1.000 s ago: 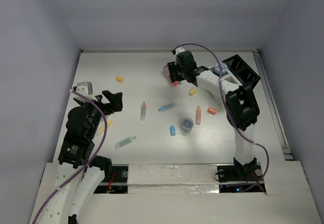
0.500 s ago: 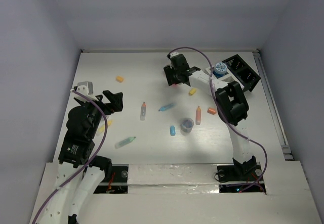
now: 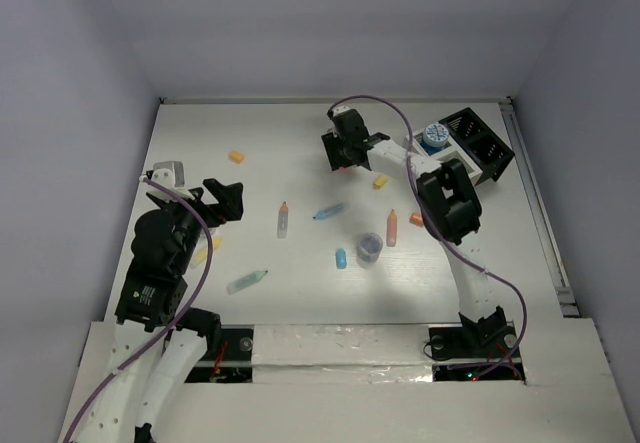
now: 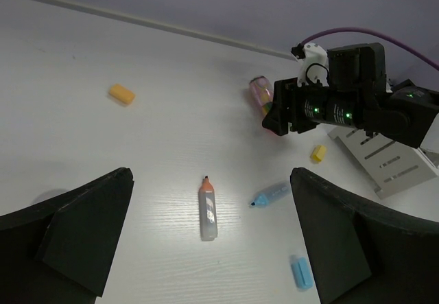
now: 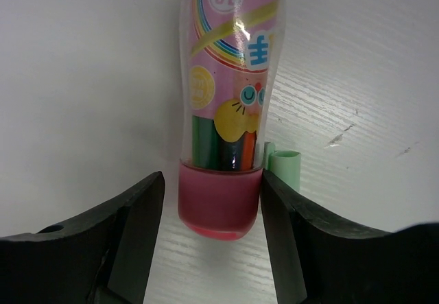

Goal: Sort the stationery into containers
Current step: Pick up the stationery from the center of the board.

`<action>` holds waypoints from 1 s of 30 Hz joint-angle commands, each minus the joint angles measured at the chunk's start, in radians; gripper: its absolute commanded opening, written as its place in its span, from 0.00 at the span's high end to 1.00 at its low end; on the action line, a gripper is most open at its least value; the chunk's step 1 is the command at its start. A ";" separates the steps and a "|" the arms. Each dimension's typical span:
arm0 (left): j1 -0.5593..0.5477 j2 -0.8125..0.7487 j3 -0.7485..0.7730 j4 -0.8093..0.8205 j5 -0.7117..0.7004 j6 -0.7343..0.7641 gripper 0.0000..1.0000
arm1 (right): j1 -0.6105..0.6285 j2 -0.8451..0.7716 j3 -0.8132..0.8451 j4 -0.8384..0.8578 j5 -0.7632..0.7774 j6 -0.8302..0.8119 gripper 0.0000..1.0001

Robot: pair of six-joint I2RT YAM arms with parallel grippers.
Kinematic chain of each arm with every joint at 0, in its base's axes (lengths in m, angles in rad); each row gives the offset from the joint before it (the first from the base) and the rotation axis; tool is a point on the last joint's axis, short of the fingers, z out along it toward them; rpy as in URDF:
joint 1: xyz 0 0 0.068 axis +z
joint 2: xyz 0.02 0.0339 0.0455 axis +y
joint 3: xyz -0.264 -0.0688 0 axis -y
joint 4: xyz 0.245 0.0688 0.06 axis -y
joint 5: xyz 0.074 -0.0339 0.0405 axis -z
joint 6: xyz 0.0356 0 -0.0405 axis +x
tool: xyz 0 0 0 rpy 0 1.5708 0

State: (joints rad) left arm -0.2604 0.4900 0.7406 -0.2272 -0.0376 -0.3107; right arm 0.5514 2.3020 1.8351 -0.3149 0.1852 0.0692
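Since earlier: right arm's [image 3: 445, 198] elbow sits further left | pink pen bottle [image 5: 230, 77] lies far-centre on tabletop [image 3: 270, 133], left of organizer [image 3: 480, 148] | right end effector [image 5: 212, 184] flanks its cap [image 5: 219, 204], clamp unclear; left end effector [image 4: 211, 180] splayed, empty | likely light, rigid, slick: grip narrow waist

Right wrist: pink pen tube between parted fingers

The right gripper [image 5: 212, 180] stands with its two black fingers [image 5: 103, 249] either side of the red-pink cap [image 5: 219, 197] of a clear pink pen tube [image 5: 230, 77]. The tube has coloured pens inside and a cartoon label marked 12. A sliver of white table [image 5: 82, 77] shows between the left-hand finger and the cap. The right-hand finger's edge meets the cap. A mint piece [image 5: 282, 167] lies just beside the cap, partly hidden by that finger.
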 commanded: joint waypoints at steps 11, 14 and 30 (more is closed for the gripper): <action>0.004 0.012 0.002 0.057 0.011 0.016 0.01 | 0.062 -0.055 -0.022 0.071 0.088 -0.028 0.69; 0.004 0.012 0.000 0.060 0.013 0.015 0.01 | 0.082 -0.114 -0.071 0.083 0.097 -0.028 0.76; 0.004 0.068 0.000 0.075 0.099 -0.002 0.01 | 0.113 -0.668 -0.399 -0.026 -0.141 -0.008 0.80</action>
State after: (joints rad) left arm -0.2600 0.5262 0.7406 -0.2050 0.0071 -0.3119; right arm 0.6643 1.7287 1.4689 -0.3180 0.0849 0.0528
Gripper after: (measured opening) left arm 0.990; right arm 0.515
